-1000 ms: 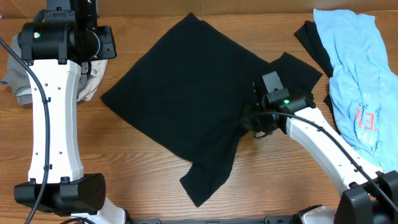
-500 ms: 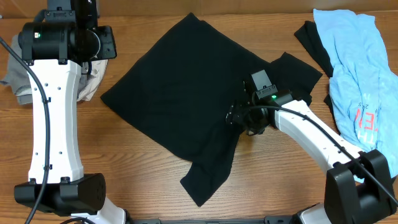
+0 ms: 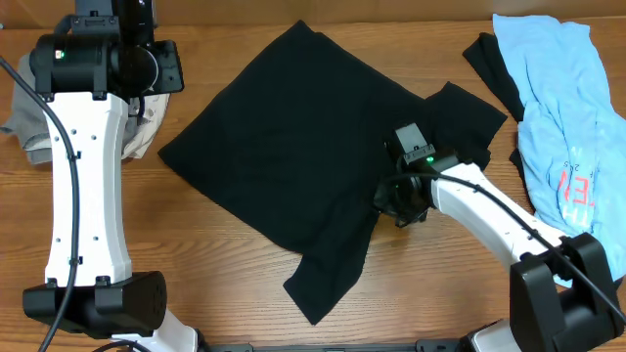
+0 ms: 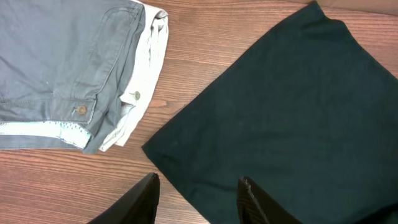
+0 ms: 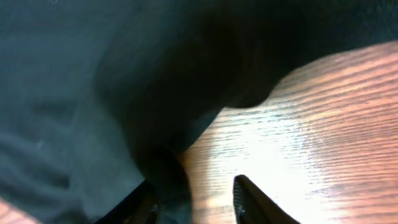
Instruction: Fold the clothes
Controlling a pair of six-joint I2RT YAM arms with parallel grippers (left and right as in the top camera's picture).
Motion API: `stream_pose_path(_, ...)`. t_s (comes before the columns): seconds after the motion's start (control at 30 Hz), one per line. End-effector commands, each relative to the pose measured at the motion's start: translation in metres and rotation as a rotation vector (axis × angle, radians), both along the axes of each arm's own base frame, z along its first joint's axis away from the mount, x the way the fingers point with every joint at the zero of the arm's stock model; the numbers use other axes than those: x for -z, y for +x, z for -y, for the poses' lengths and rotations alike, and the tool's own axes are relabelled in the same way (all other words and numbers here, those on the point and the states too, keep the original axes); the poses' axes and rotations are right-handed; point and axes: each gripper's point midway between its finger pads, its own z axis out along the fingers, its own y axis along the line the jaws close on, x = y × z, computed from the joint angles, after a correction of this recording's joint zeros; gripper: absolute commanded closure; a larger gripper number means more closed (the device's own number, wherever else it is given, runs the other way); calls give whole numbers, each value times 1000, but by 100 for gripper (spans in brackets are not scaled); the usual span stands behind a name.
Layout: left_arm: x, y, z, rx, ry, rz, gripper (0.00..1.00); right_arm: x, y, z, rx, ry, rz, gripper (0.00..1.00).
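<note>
A black T-shirt [image 3: 293,137] lies spread flat in the middle of the wooden table, with one sleeve trailing toward the front. My right gripper [image 3: 394,202] is low at the shirt's right edge, near the armpit. In the right wrist view its jaws [image 5: 196,193] are open, with a fold of the black cloth [image 5: 93,93] against the left finger and bare wood by the right one. My left gripper [image 4: 199,190] is open and empty, held high over the shirt's left corner [image 4: 298,112].
Grey trousers [image 4: 56,68] on a pale garment [image 4: 146,74] lie at the far left, also in the overhead view [image 3: 29,127]. A light blue shirt [image 3: 567,117] lies on another black garment [image 3: 489,64] at the right.
My right gripper slid left onto the shirt's edge, then came back a little to the right and forward. The left arm has not moved.
</note>
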Motion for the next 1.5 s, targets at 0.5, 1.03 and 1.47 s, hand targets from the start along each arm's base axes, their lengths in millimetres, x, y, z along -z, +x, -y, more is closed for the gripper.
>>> stream_pose_path(0.5, 3, 7, 7, 18, -4, 6, 56, 4, -9, 44, 95, -113, -25, 57)
stream_pose_path(1.03, 11, 16, 11, 32, -24, -1, 55, 49, 22, 30, 29, -52, 59, 56)
stream_pose_path(1.47, 9, 20, 11, 35, -24, 16, 55, 49, 51, 20, -23, -22, 179, 57)
